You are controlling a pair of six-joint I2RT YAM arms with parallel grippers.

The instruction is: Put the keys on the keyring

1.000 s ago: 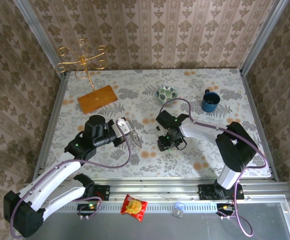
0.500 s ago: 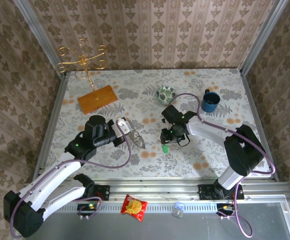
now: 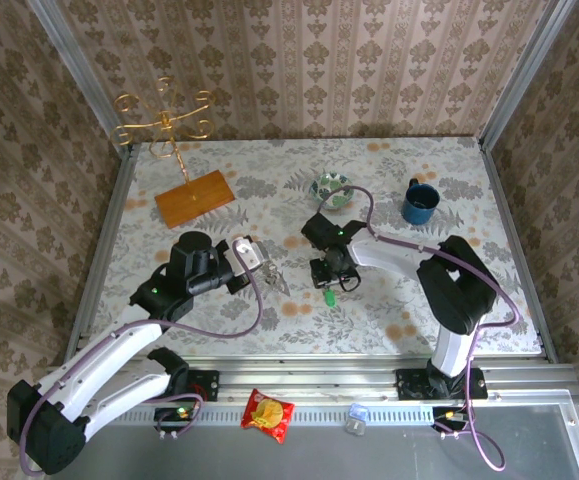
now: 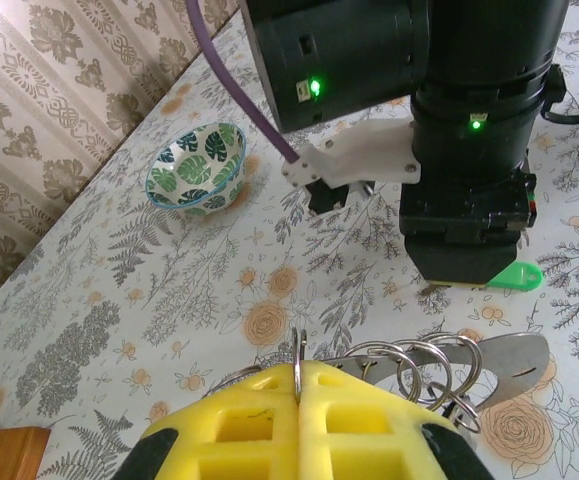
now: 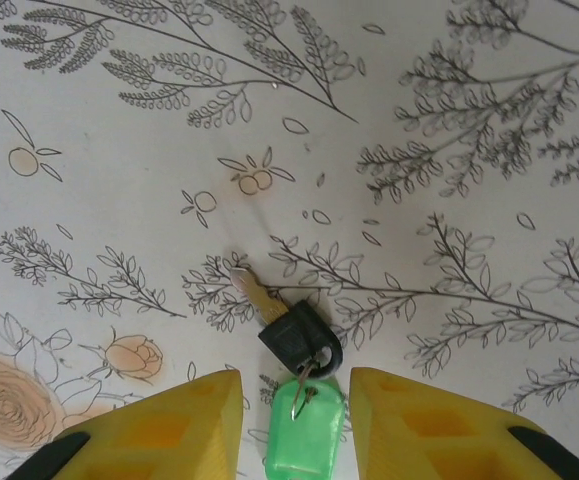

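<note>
My L gripper [image 4: 297,375], left of centre, is pinched tight on the keyring [image 4: 419,365]. R gripper [image 5: 294,388] is part open, straddling green key [image 5: 306,425] tag & black key [image 5: 297,335], gripping neither.

Table [image 3: 449,170]: white cloth printed with grey fern sprays and pale orange roses. Walls [image 3: 299,60]: tan-and-brown damask wallpaper. Upper part of the top view: gold wire stand [image 3: 162,122] and orange-brown wooden board [image 3: 194,198] at left, white bowl [image 3: 332,187] with green leaf pattern at centre, dark blue mug [image 3: 419,203] at right; red-and-yellow packet [image 3: 268,413] at bottom centre. Key tag [image 5: 307,425] bright green, black-headed key [image 5: 297,336] with dull brass blade, fingers [image 5: 164,430] of the right gripper [image 5: 294,400] yellow, keyring [image 4: 409,365] silver-grey, cable [image 3: 239,325] purple.
</note>
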